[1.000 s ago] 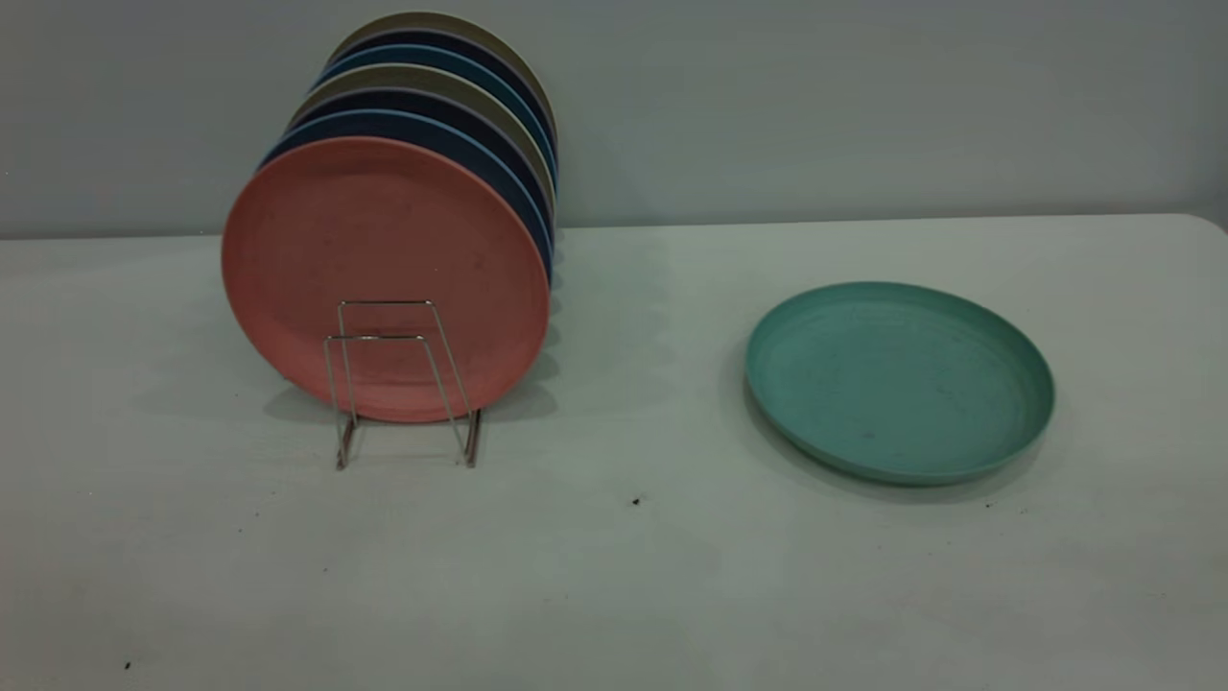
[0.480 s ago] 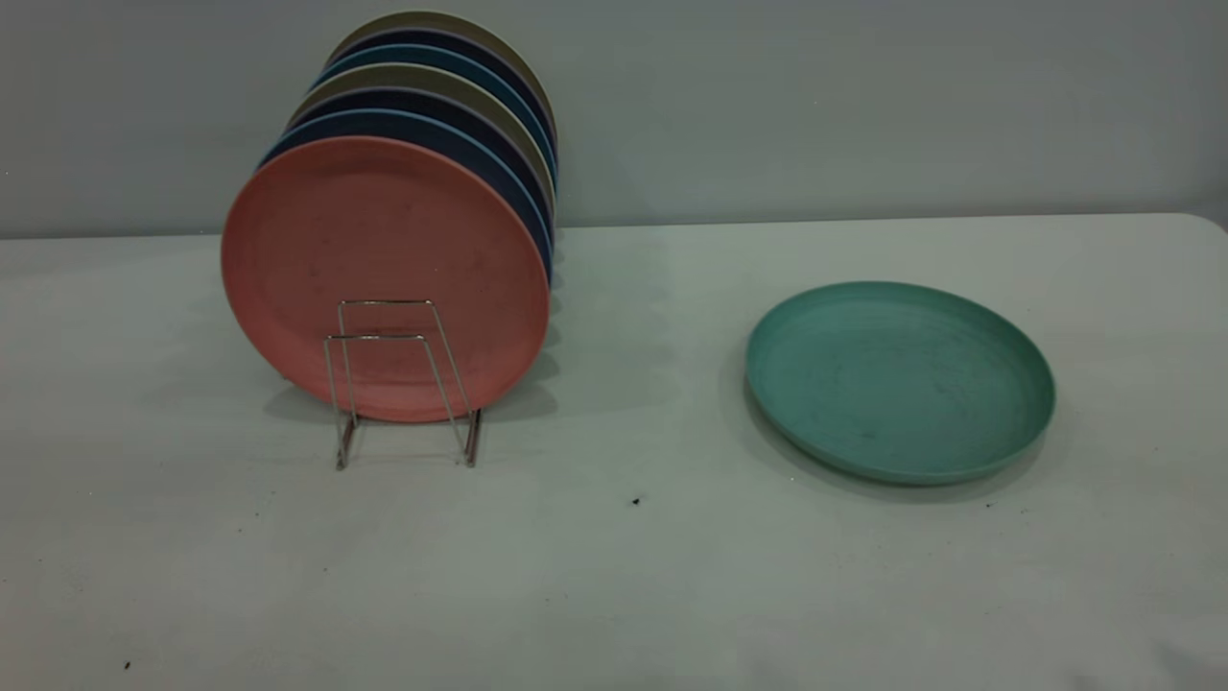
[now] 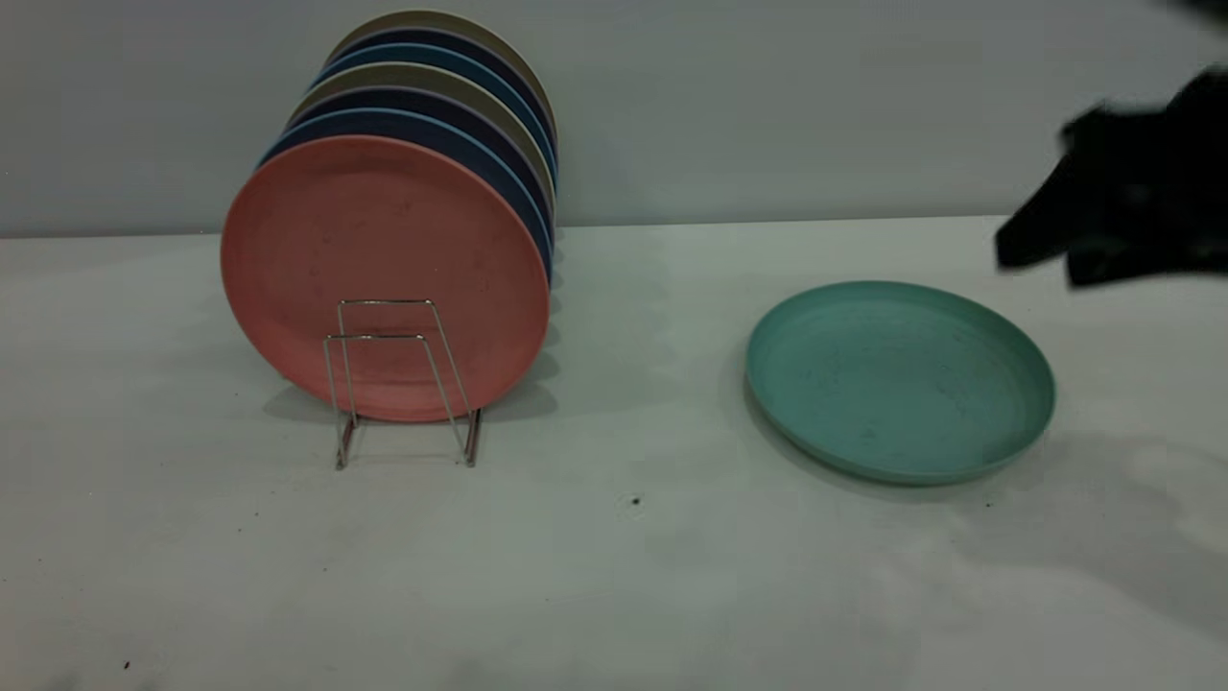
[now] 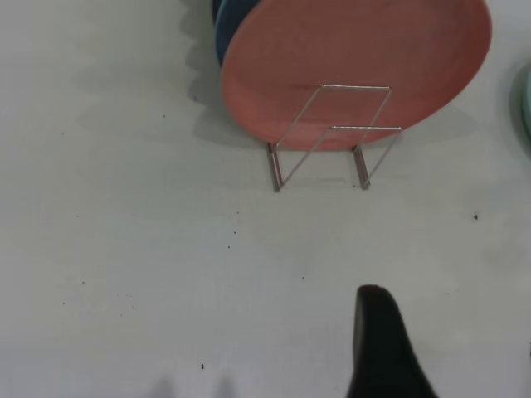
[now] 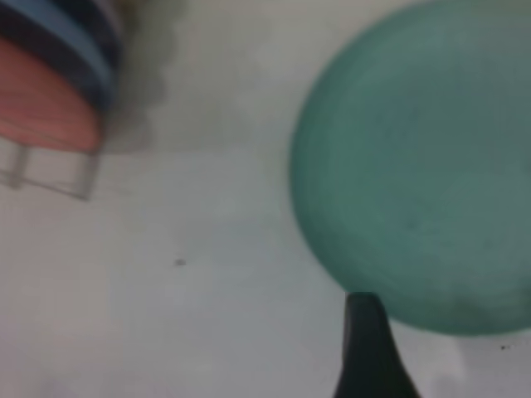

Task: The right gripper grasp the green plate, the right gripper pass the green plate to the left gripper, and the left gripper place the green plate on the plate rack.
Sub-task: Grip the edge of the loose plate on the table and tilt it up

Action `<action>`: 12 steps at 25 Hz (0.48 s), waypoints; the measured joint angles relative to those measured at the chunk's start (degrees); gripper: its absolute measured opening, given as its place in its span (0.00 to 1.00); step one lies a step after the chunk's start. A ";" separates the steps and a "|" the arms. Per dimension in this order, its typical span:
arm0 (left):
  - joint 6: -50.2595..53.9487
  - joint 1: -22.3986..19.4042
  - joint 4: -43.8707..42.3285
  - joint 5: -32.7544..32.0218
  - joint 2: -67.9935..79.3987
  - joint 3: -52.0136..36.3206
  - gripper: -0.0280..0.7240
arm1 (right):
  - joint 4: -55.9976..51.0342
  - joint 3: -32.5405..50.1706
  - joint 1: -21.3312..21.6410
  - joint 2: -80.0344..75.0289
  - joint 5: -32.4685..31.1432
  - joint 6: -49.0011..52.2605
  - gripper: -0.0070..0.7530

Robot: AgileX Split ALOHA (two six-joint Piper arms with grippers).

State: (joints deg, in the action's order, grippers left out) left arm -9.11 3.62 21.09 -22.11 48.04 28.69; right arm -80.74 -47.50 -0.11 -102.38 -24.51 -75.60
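The green plate (image 3: 900, 379) lies flat on the table (image 3: 614, 576), right of the middle. My right gripper (image 3: 1041, 264) hangs in the air above and behind the plate's right side, blurred, with its two pointed jaws spread and nothing between them. In the right wrist view one black finger (image 5: 365, 348) sits just outside the green plate's (image 5: 415, 182) rim. The plate rack (image 3: 403, 384) stands at the left with empty wire loops in front. My left gripper (image 4: 465, 361) hovers over bare table in front of the plate rack (image 4: 332, 137), out of the exterior view; one finger (image 4: 377, 348) shows, with nothing held.
A salmon-pink plate (image 3: 384, 278) stands upright in the rack, with several dark blue and olive plates (image 3: 451, 106) lined up behind it. A grey wall runs behind the table. Small dark specks (image 3: 635, 501) dot the table top.
The right gripper has come into the exterior view from the upper right; it was out of view before. Its shadow now falls on the table by the plate. Plate and rack have not moved.
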 joint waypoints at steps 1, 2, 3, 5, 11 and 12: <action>-0.04 0.00 0.04 0.00 0.00 0.00 0.63 | 0.00 -1.37 0.35 -2.32 0.00 -0.07 0.66; -0.17 0.00 0.10 0.00 0.00 0.00 0.63 | -0.04 -2.65 0.93 -4.83 -0.06 -0.21 0.66; -0.17 0.00 0.10 0.00 0.00 0.00 0.63 | -0.07 -3.84 1.61 -7.09 -0.35 -0.36 0.66; -0.17 0.00 0.10 0.00 0.00 0.00 0.63 | -0.19 -5.81 3.91 -10.71 -1.17 -0.41 0.66; -0.21 0.00 0.10 -0.16 0.00 0.00 0.63 | -0.21 -11.09 10.55 -20.01 -4.40 -0.65 0.66; -0.21 0.00 0.10 -0.16 0.00 0.00 0.63 | -0.21 -11.96 11.09 -21.18 -4.40 -0.64 0.66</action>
State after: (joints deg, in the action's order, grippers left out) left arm -9.32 3.62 21.19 -22.27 48.04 28.69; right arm -80.95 -59.46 10.99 -123.56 -28.91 -76.24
